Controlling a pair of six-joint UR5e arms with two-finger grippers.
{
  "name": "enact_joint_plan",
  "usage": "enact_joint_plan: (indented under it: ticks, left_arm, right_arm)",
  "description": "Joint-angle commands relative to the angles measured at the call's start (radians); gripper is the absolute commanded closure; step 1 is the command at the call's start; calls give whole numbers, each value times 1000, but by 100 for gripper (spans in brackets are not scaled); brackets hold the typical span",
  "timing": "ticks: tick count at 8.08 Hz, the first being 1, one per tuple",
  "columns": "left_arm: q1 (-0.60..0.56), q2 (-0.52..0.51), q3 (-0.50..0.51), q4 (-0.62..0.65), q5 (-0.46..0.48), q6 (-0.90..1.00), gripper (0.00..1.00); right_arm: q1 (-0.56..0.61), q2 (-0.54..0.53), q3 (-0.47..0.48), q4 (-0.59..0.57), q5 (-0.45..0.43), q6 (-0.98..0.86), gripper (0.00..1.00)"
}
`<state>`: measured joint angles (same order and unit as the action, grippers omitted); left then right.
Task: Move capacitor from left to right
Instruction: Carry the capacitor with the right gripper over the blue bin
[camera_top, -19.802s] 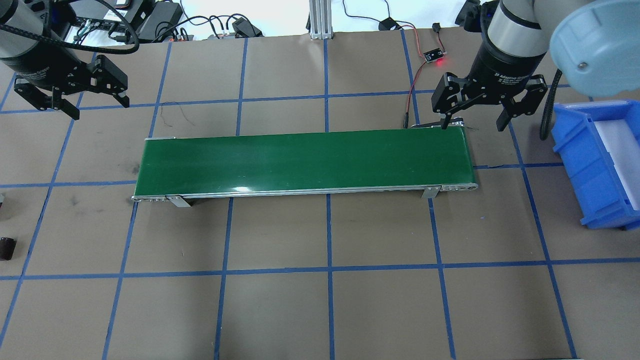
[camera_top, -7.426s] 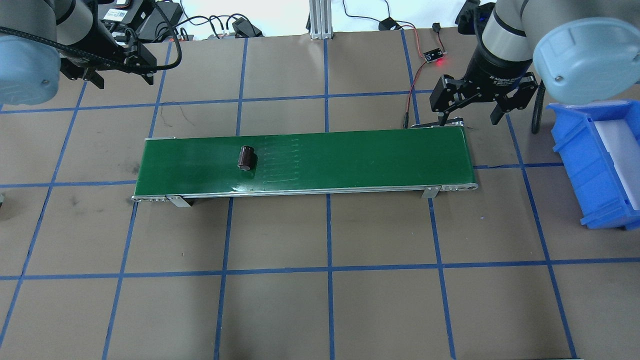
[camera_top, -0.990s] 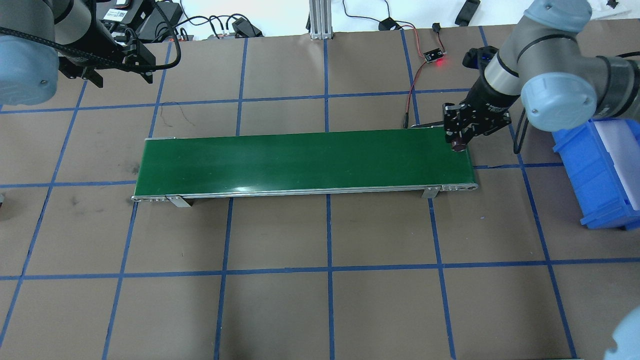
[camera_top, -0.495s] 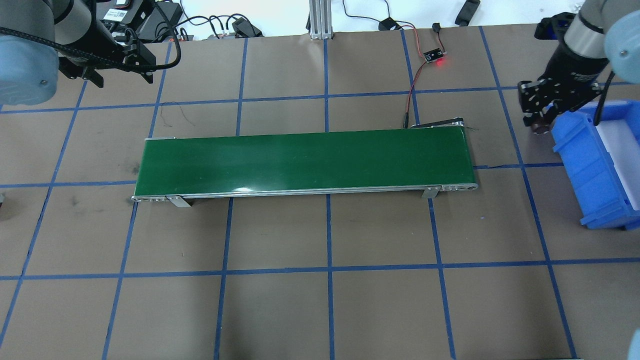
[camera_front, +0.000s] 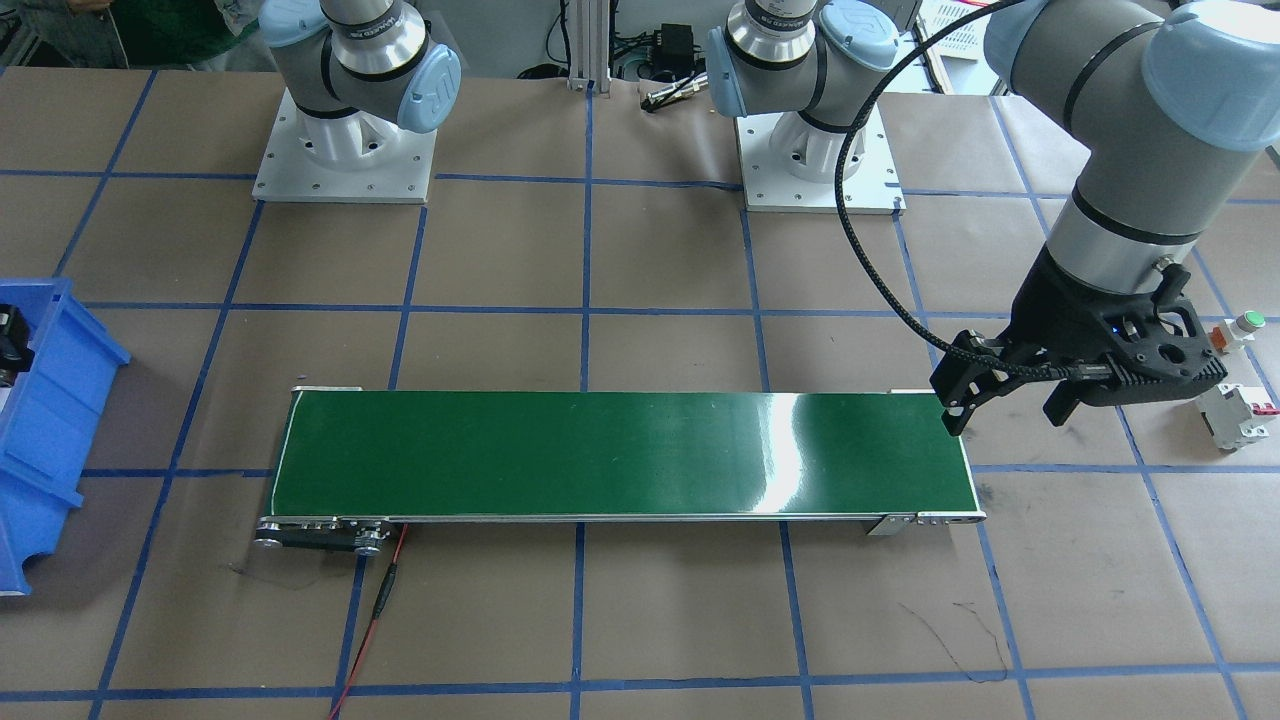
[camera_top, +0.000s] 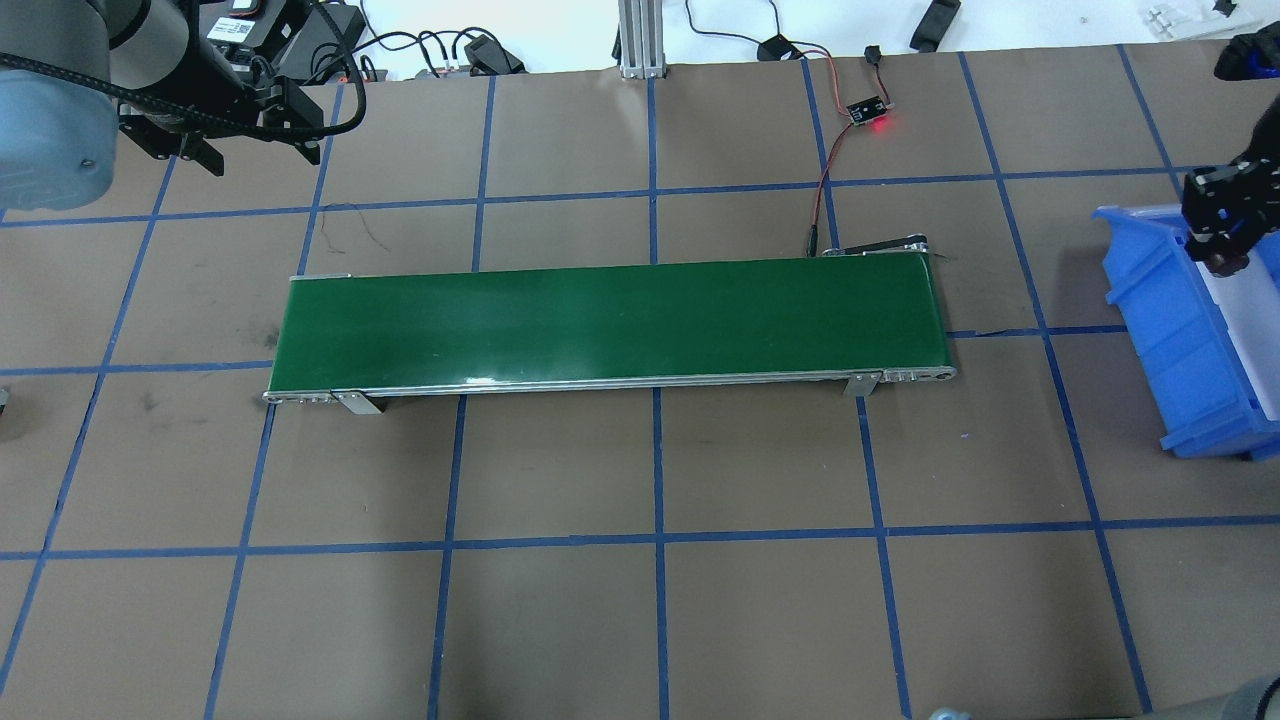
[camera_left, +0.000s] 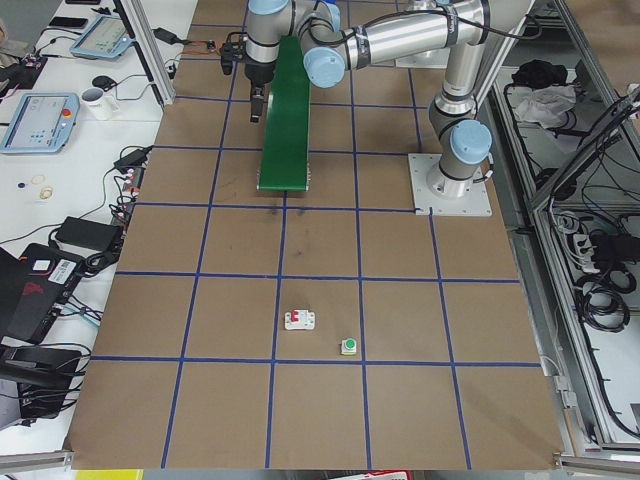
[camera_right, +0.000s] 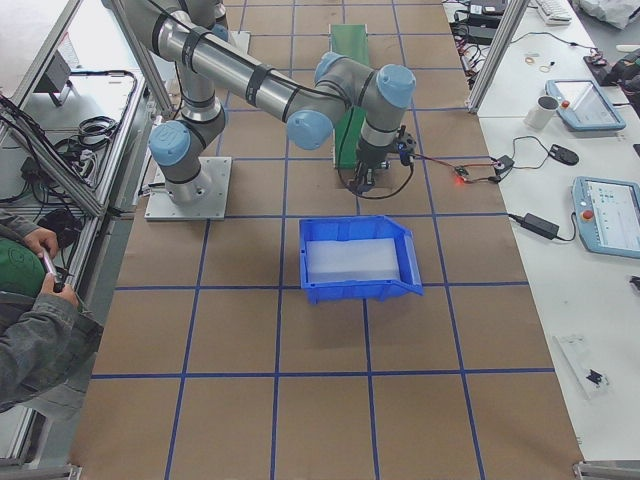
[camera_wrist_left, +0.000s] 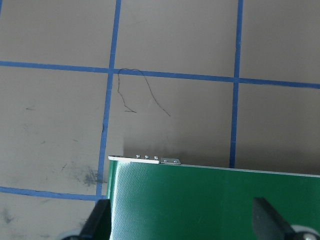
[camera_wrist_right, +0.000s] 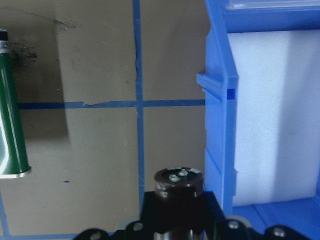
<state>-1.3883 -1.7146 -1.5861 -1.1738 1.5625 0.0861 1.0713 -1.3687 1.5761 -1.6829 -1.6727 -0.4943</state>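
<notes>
capacitor (camera_wrist_right: 178, 181) clamped between right gripper (camera_top: 1220, 248) fingertips, by wall of blue bin (camera_top: 1150, 290), left gripper (camera_front: 1005, 418) spread wide

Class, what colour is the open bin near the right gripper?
The bin is blue, lined white; exterior right view shows it best.

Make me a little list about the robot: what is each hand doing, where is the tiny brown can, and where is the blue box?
Left gripper: open, holding nothing, by one end of the green conveyor belt
Right gripper: shut on the small dark brown cylinder capacitor
Capacitor: held in the air beside the rim of the blue plastic bin, not in it
Bin: at the table's right side, white foam lining inside
</notes>
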Motion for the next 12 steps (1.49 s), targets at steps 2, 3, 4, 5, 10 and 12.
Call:
enact_joint_plan:
  ticks: [2,3,4,5,10,12]
  left_arm:
    - [0,10,2,-114,-90,-3,0]
    - [0,10,2,-118,-88,-3,0]
    - [0,13,2,-119,-87,-3,0]
    - [0,21,2,-132,-82,-2,0]
    - [0,24,2,-124,-76,0,0]
    - [0,24,2,-124,-76,0,0]
  right_arm:
    - [-140,57,1,-35,-9,-156,100]
    - [-157,81,1,-87,-2,-203,100]
    - [-169,108,2,-109,1,-231,100]
    - [-183,138,2,-150,2,-259,100]
    - [-197,240,21,-286,63,-300,100]
    - [-209,267,45,-332,67,-302,100]
